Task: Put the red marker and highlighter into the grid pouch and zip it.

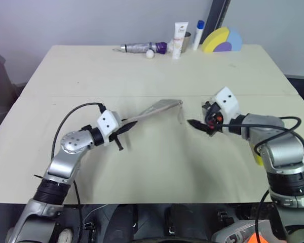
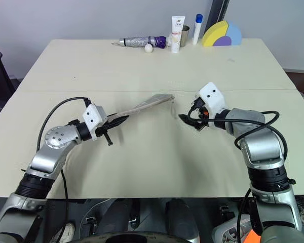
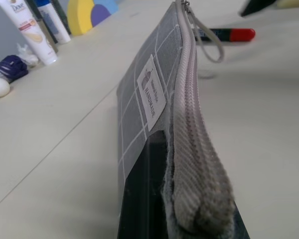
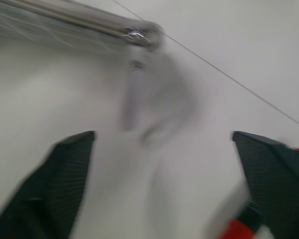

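My left gripper (image 1: pixel 125 128) is shut on the near end of the grid pouch (image 1: pixel 154 110) and holds it edge-up, slanting above the table. In the left wrist view the pouch (image 3: pixel 139 109) shows its white label, and the zip (image 3: pixel 187 94) looks shut, its grey cord pull (image 3: pixel 209 47) hanging at the far end. The red marker (image 3: pixel 228 35) lies on the table just beyond that end. My right gripper (image 1: pixel 194 123) hovers there, open and holding nothing. A bright yellow bit, probably the highlighter (image 1: pixel 257 160), peeks out by my right forearm.
Along the table's far edge stand a white tube (image 1: pixel 180 38), a white stick with a blue cap (image 1: pixel 199 33), a yellow, blue and purple shape (image 1: pixel 222 40), a grey and purple bundle (image 1: pixel 142 48) and a small white ball (image 1: pixel 150 53).
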